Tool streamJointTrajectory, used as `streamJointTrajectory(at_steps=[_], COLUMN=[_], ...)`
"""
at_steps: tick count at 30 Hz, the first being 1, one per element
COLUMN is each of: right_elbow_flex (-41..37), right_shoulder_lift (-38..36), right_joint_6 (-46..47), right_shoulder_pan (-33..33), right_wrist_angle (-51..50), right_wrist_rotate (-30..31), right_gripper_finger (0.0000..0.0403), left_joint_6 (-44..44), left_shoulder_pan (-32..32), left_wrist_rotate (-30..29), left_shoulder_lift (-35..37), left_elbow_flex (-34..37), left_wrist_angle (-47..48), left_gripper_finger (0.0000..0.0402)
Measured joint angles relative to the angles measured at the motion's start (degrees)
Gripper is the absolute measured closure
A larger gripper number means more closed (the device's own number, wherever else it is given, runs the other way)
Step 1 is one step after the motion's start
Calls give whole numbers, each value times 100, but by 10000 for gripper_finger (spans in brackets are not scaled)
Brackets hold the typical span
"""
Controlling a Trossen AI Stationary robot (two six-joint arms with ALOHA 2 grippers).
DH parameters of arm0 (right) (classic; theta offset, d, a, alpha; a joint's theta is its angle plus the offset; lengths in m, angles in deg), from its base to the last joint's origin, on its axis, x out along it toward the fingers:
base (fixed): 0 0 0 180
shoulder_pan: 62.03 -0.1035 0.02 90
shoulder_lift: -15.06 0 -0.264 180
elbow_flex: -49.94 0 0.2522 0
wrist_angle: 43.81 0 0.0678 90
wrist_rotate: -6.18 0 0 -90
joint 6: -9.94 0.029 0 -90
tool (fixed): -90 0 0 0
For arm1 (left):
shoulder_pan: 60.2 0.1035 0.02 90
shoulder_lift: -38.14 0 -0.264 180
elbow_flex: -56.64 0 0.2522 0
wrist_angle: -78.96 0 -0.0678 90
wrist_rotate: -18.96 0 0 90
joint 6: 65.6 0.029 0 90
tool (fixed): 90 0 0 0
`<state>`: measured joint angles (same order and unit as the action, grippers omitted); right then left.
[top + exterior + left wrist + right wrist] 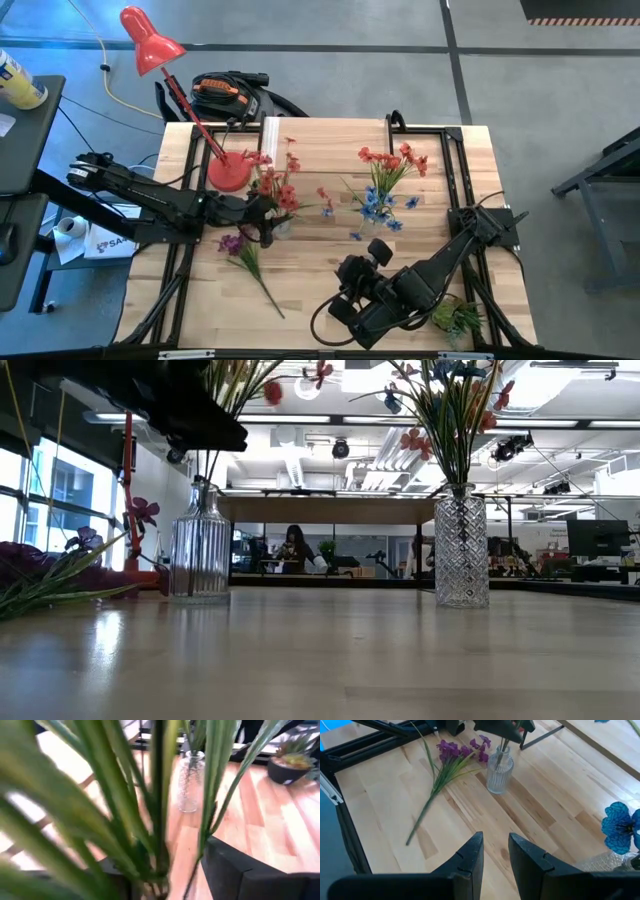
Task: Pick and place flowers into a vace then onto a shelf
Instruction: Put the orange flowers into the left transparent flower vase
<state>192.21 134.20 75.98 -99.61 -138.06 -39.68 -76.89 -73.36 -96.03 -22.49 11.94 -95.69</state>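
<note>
A spray of red flowers (280, 185) stands with its green stems (160, 810) in the clear ribbed vase (499, 770) at the table's left middle. My left gripper (262, 212) is open just above the vase's neck, one finger on either side of the stems. A purple spray (245, 255) lies flat on the table near the vase. A second, cut-glass vase (462, 550) holds red and blue flowers (385, 180). The shelf (330, 510) stands behind both vases. My right gripper (495, 845) hangs open and empty over the table's near middle.
A red desk lamp (225, 170) stands on the table's far left, close behind the ribbed vase. A small potted green plant (460, 318) sits at the near right corner. Bare wood (485, 820) lies between the right gripper and the ribbed vase.
</note>
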Motion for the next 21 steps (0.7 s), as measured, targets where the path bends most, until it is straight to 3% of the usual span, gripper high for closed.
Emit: streamJointTrajectory(at_steps=[9, 21], right_elbow_flex=[0, 0], right_shoulder_lift=[0, 0], right_joint_6=[-27, -44], right_shoulder_pan=[-1, -1], right_wrist_angle=[-46, -69], right_wrist_rotate=[0, 2], right_gripper_finger=[320, 320], left_joint_6=[-97, -592], left_shoulder_pan=[-410, -1002], left_wrist_rotate=[-146, -780], left_shoulder_lift=[2, 387], left_elbow_flex=[-2, -7], left_wrist_angle=[235, 951], left_gripper_finger=[154, 157])
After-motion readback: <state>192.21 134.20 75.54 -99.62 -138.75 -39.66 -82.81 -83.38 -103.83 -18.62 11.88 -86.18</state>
